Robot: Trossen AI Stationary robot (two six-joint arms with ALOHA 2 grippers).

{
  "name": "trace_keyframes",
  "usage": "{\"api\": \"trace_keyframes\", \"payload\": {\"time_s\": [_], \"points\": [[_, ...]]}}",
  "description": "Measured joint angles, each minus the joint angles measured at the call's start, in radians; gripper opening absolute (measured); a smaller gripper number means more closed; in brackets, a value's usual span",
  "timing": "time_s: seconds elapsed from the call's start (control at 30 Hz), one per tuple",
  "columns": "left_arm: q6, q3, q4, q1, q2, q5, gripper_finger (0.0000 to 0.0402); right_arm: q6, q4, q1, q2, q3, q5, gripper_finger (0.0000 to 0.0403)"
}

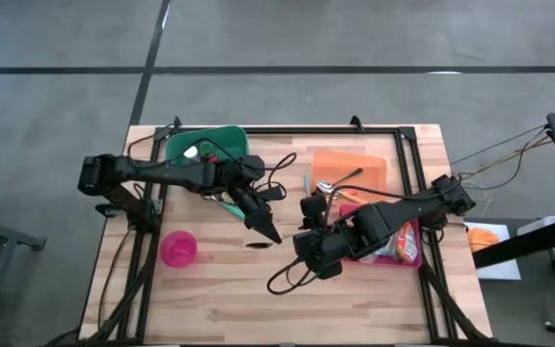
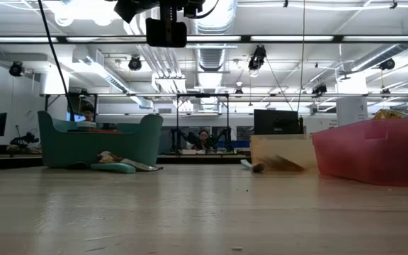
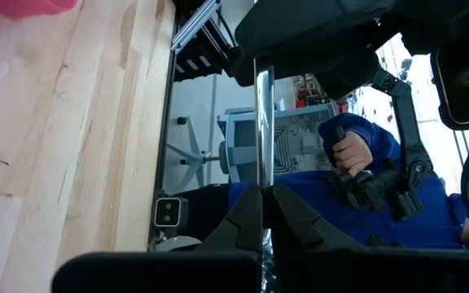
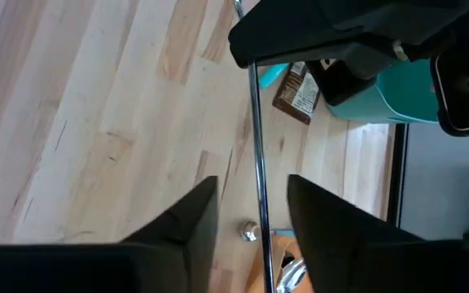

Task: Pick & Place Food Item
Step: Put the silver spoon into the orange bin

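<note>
A thin shiny metal rod (image 3: pixel 264 122) spans the gap between my two grippers above the middle of the table. My left gripper (image 1: pixel 270 233) (image 3: pixel 265 191) is shut on one end of it. My right gripper (image 1: pixel 304 253) (image 4: pixel 252 183) is open. Its two fingers stand on either side of the rod (image 4: pixel 255 130) with a gap on each side. Wrapped food packets lie in the pink tray (image 1: pixel 408 253) under the right arm. A brown wrapped bar (image 4: pixel 298 91) lies on the table beside the teal bin (image 1: pixel 200 145). My left gripper pinches the rod's end (image 3: pixel 262 181) between its two fingertips. The rod runs on straight past the fingertips toward the right gripper. It is lifted clear of the table.
A pink cup (image 1: pixel 178 248) stands near the left arm. An orange bin (image 1: pixel 355 166) with metal utensils in it lies at the far right. Black cables trail over the table's middle. People sit in the room beyond the table.
</note>
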Motion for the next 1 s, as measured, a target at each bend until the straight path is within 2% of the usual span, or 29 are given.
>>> {"api": "trace_keyframes", "payload": {"time_s": [0.33, 0.43, 0.77, 1.0], "points": [[-0.004, 0.000, 0.013, -0.001, 0.000, 0.000, 0.0000, 0.014, -0.002, -0.004, 0.000, 0.013, -0.004, 0.0018], [-0.012, 0.000, 0.044, -0.001, 0.000, 0.004, 0.0013, 0.022, -0.004, -0.003, -0.002, 0.016, -0.007, 0.0014], [-0.015, -0.001, 0.127, 0.000, 0.000, -0.001, 0.0101, 0.091, -0.003, -0.005, -0.002, 0.016, -0.015, 0.0010], [-0.042, -0.001, 0.184, 0.004, 0.000, -0.001, 0.0139, 0.147, -0.020, -0.004, -0.003, 0.016, -0.041, 0.0009]]}}
